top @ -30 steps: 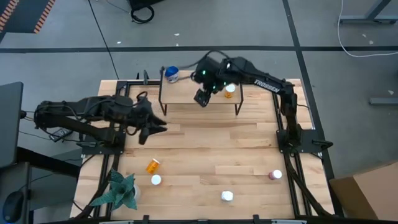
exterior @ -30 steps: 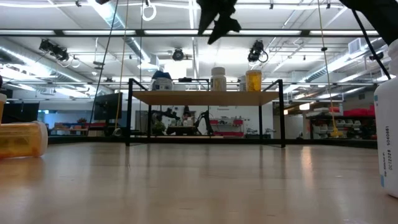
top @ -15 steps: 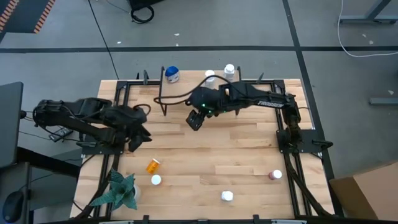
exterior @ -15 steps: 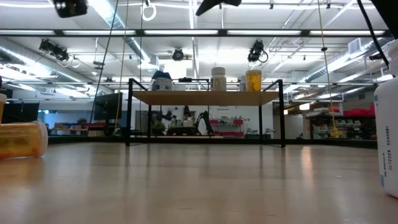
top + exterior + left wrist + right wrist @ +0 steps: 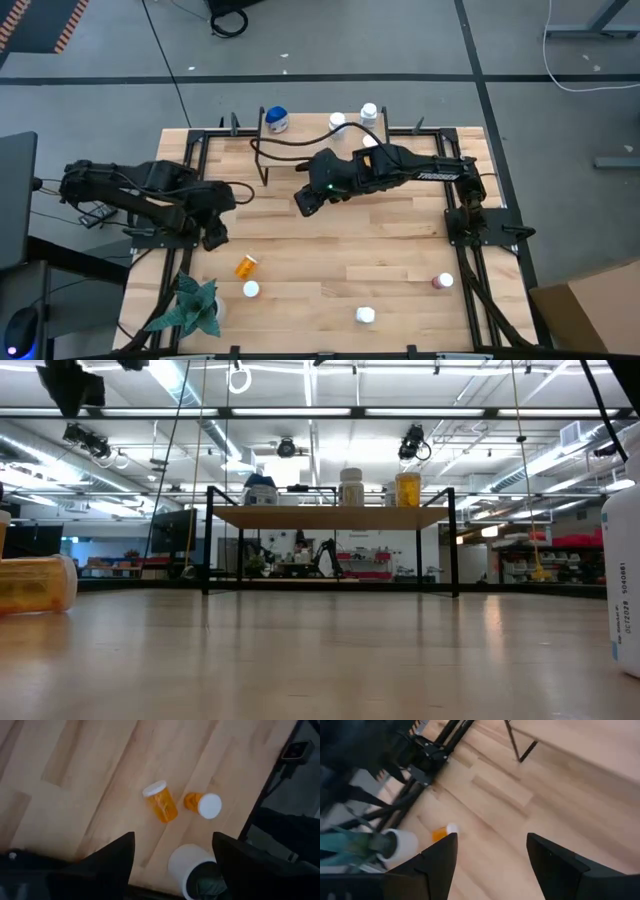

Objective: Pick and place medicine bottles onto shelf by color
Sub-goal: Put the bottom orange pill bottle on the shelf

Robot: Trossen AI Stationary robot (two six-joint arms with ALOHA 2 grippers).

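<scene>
Wooden table, right tool wide open, empty, left tool likewise

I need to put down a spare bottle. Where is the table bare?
Bare wood runs between the lying orange bottle and the dark red bottle. The shelf top carries three bottles; plant corner crowded.

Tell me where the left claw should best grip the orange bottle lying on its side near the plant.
Probably across the orange body of the lying orange bottle, below its white cap, descending from above. It lies flat on the table, so its round sides are exposed. The left claw is open above it, with an upright bottle nearby.
</scene>
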